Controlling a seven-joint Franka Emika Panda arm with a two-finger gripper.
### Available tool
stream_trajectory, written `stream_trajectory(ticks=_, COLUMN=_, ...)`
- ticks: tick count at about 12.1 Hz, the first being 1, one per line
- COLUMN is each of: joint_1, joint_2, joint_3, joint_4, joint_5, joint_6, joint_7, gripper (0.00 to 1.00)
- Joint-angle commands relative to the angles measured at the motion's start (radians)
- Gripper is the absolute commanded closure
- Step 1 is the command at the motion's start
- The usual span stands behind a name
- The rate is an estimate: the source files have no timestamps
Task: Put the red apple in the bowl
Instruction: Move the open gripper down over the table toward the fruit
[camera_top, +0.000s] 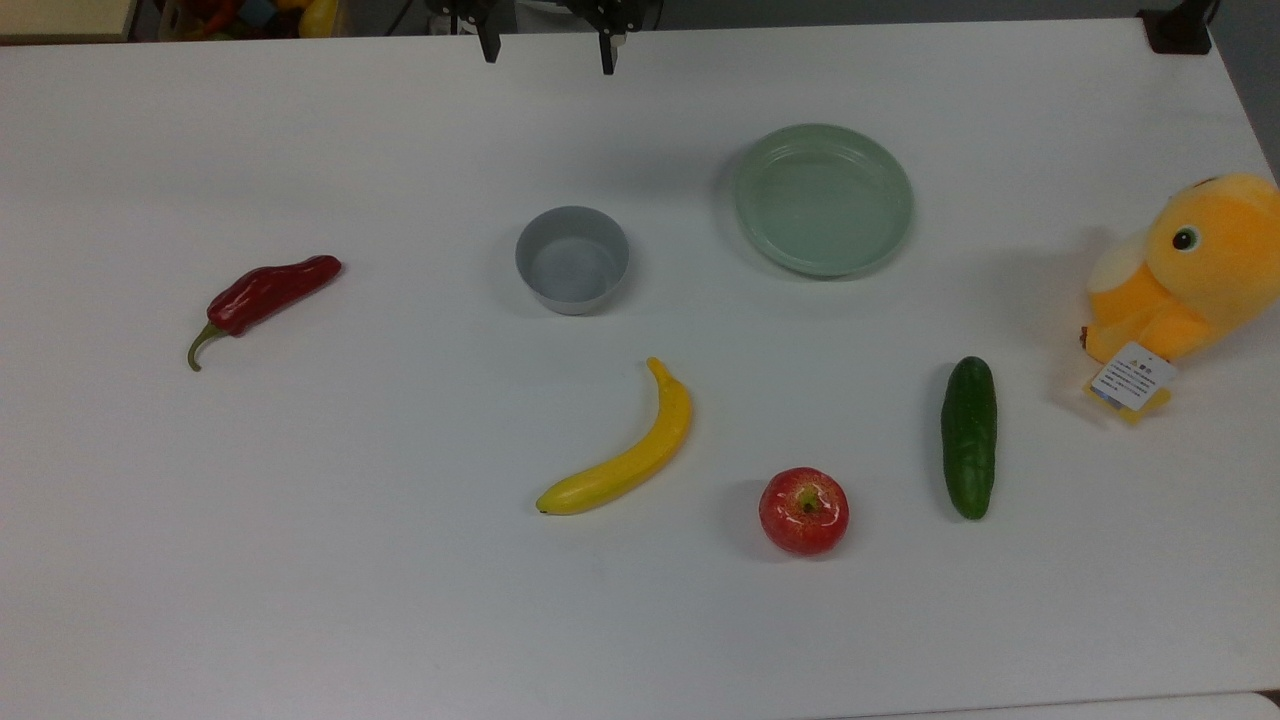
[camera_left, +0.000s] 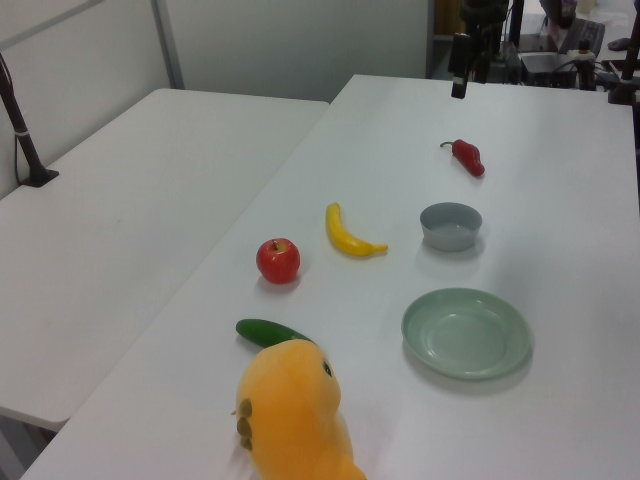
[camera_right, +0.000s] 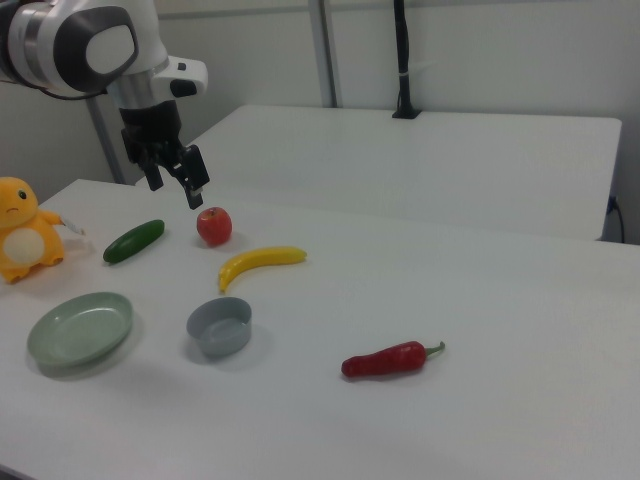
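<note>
- Your gripper (camera_top: 548, 48) hangs in the air at the table's (camera_top: 300, 560) far edge in the top view, its two dark fingers (camera_top: 489, 45) spread apart with nothing between them.
- In the right view the gripper (camera_right: 172, 179) sits high above the surface, wrist pointing downward.
- The red apple (camera_top: 803, 510) rests on the table near the lower middle of the top view, between the banana (camera_top: 628, 452) and the cucumber (camera_top: 968, 436), touching neither.
- The bowl (camera_top: 572, 259) stands upright with nothing in it, well apart from the apple and beyond the banana in the top view.
- A pale-green plate (camera_top: 823, 198) lies to the top view's right of the bowl.
- You also have a red chili pepper (camera_top: 258, 298) at the top view's left and an orange plush toy (camera_top: 1190, 270) at the top view's right edge.
</note>
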Motion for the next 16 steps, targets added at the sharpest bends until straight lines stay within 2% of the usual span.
stream_trajectory(ticks=1, joint_1=-0.044, joint_2=-0.032, joint_3=0.015, joint_4=-0.037, joint_5=0.036, joint_6=-0.017, joint_7=-0.110, gripper=0.00)
stream_trajectory(ticks=6, joint_1=-0.042, joint_2=-0.026, joint_3=0.013, joint_4=-0.033, joint_5=0.036, joint_6=-0.007, joint_7=-0.136, gripper=0.00)
stream_trajectory(ticks=7, joint_1=-0.039, joint_2=-0.006, joint_3=0.013, joint_4=-0.027, joint_5=0.039, joint_6=0.037, joint_7=-0.143, gripper=0.00)
stream_trajectory(ticks=10, joint_1=0.010, joint_2=0.072, joint_3=0.015, joint_4=-0.001, joint_5=0.035, joint_6=0.256, joint_7=-0.140, gripper=0.00)
stream_trajectory(ticks=13, joint_1=0.027, joint_2=0.227, joint_3=0.022, joint_4=0.122, joint_5=0.022, joint_6=0.292, joint_7=-0.184, gripper=0.00)
stream_trajectory(ticks=15, joint_1=0.077, joint_2=0.291, joint_3=0.025, joint_4=0.145, joint_5=0.018, joint_6=0.325, joint_7=-0.215, gripper=0.00)
stream_trajectory(ticks=16, joint_1=0.100, joint_2=0.324, joint_3=0.025, joint_4=0.150, joint_5=0.016, joint_6=0.394, joint_7=-0.213, gripper=0.00)
